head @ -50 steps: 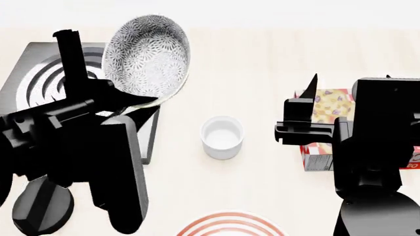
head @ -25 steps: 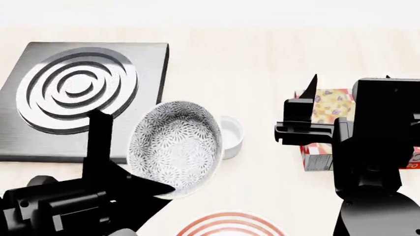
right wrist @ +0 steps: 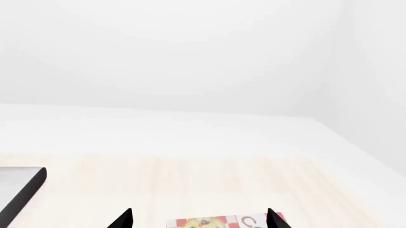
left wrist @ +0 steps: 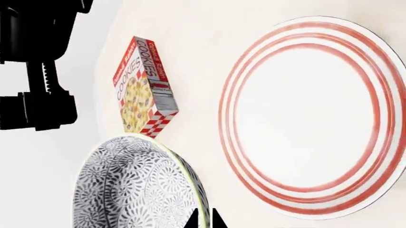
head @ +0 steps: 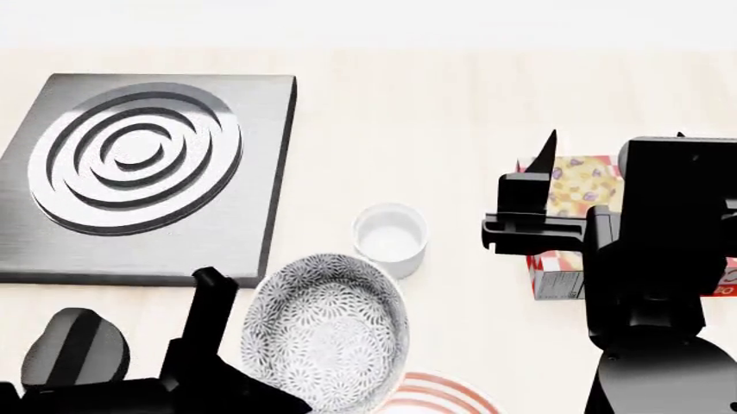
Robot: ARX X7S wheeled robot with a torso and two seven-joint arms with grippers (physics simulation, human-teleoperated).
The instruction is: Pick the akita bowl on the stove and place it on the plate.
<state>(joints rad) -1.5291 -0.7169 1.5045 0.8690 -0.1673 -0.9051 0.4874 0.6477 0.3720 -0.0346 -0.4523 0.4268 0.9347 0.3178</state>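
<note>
The speckled akita bowl point(head: 328, 332) hangs tilted in the air, off the stove point(head: 138, 172), which lies bare at the back left. My left gripper point(left wrist: 204, 219) is shut on the bowl's rim; one black fingertip sits inside the bowl point(left wrist: 136, 185) and one outside. The red-ringed plate point(left wrist: 231, 114) lies flat beside the bowl in the left wrist view. In the head view only a sliver of the plate point(head: 450, 392) shows at the near edge, partly behind the bowl. My right gripper point(right wrist: 199, 219) is open and empty above the cookie box point(right wrist: 216, 222).
A small plain white cup point(head: 389, 237) stands just beyond the held bowl. The stove's black knob point(head: 75, 349) sits near the front left. The cookie box point(head: 576, 198) lies at the right under my right arm point(head: 657, 241). The stove's corner point(right wrist: 19, 187) shows in the right wrist view.
My left gripper has carried the bowl from above the stove toward the near edge, past the white cup, to beside the plate. The right arm has not moved.
</note>
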